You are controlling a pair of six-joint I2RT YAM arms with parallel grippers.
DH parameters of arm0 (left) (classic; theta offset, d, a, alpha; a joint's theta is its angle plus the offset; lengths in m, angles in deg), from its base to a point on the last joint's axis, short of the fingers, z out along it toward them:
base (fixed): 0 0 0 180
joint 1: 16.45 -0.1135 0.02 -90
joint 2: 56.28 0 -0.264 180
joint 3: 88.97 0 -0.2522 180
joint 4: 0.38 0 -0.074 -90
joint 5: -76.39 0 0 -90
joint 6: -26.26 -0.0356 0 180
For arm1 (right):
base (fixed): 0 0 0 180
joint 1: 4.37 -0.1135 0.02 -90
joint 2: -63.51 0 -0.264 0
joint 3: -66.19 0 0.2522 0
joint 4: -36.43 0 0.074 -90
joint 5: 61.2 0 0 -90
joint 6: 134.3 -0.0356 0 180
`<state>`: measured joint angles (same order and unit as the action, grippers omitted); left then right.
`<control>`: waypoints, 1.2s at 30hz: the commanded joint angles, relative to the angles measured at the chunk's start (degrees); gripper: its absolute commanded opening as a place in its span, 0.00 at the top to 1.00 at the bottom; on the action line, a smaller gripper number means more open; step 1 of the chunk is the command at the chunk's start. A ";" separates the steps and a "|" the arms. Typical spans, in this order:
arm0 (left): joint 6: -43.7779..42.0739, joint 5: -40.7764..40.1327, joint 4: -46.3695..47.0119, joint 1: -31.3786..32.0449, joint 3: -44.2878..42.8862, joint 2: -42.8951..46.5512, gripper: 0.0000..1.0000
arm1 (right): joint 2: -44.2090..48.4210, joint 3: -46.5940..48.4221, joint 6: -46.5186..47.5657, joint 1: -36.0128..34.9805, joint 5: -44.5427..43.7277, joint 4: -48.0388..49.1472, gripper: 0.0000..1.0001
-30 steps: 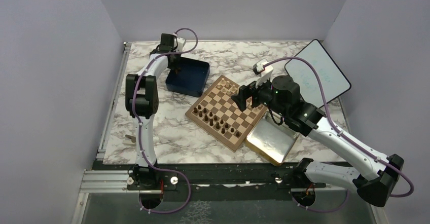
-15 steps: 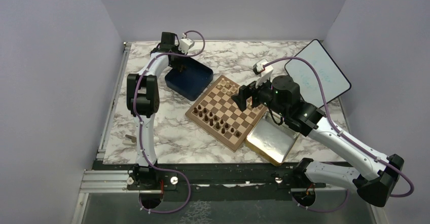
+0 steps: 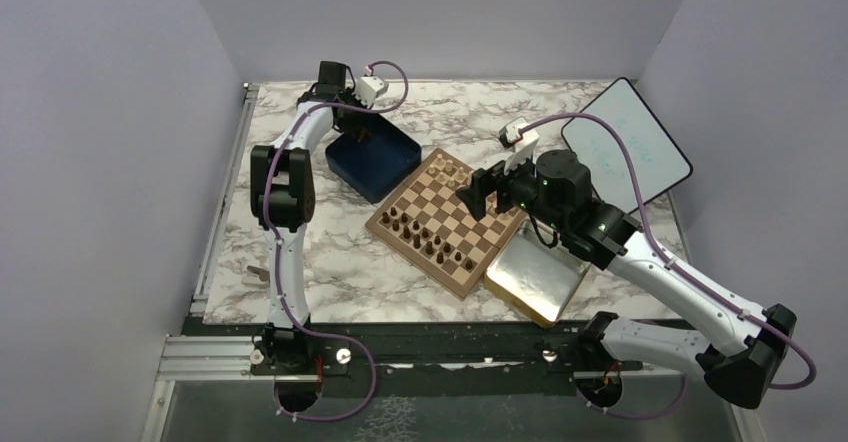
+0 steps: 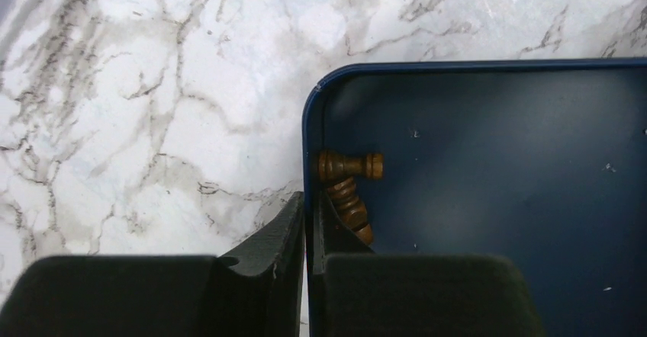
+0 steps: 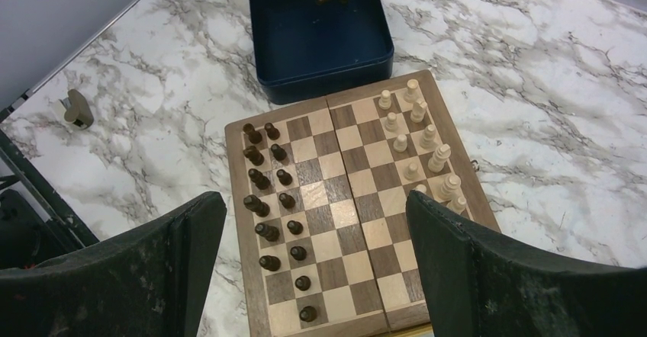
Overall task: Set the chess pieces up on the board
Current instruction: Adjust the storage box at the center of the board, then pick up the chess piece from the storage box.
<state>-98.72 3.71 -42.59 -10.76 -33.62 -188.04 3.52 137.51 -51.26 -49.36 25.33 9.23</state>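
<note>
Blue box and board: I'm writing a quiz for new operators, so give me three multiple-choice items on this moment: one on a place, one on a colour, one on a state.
1. Where do the two loose dark pieces lie? A on the tray; B in the box; C on the board.
2. What colour is the box? A dark blue; B red; C green.
3. The right gripper is: A open and empty; B shut on a pawn; C shut on the tray.
Key: B, they lie in the box's corner in the left wrist view; A, its walls and floor are dark blue; A, its jaws stand wide apart with nothing between.
</note>
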 commanded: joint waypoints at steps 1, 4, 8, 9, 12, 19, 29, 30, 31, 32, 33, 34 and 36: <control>0.60 -2.61 0.50 0.11 -4.62 -0.57 0.89 | 1.18 -1.43 -0.48 0.14 0.19 1.31 0.07; 2.29 -3.98 0.50 0.11 -5.67 0.19 0.81 | 1.31 -1.31 -0.43 0.15 0.39 1.06 0.07; 6.17 -5.49 0.50 0.13 -7.91 1.60 0.73 | 1.70 -1.42 -0.16 0.14 0.36 1.10 0.07; 7.41 -5.70 0.50 0.11 -8.32 2.05 0.68 | 1.90 -1.52 -0.24 0.11 0.38 1.16 0.07; 13.10 -5.60 0.50 0.11 -8.84 3.82 0.64 | 2.46 -2.21 -0.49 0.16 0.69 1.39 0.07; 22.86 -5.23 0.58 0.42 -4.30 8.51 0.57 | 4.74 -3.20 -0.86 0.09 1.10 2.04 0.07; 25.89 -16.55 2.99 4.06 6.30 12.66 0.64 | 6.42 -3.92 -0.23 0.15 0.48 2.26 0.08; 26.12 -16.92 3.86 4.25 7.29 12.88 0.68 | 6.46 -3.94 -0.32 0.12 0.52 2.42 0.08; 26.23 -16.96 5.11 4.43 8.40 13.13 0.71 | 6.38 -3.89 -0.45 0.12 0.56 2.55 0.08; 26.30 -17.60 6.02 4.54 9.34 13.08 0.73 | 6.23 -3.85 -0.62 0.12 0.75 2.75 0.08; 26.35 -18.42 6.75 4.58 10.13 12.84 0.73 | 6.03 -3.73 -0.79 0.16 0.93 2.79 0.08; 26.28 -18.55 7.39 4.65 10.80 12.63 0.73 | 5.88 -3.55 -0.90 0.04 1.14 2.75 0.09; 26.13 -19.29 8.71 4.74 11.94 12.07 0.73 | 5.48 -3.24 -1.10 0.14 1.27 2.48 0.09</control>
<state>-73.63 -11.46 -39.00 -5.91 -23.70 -178.12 9.29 134.10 -51.81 -49.36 25.48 9.78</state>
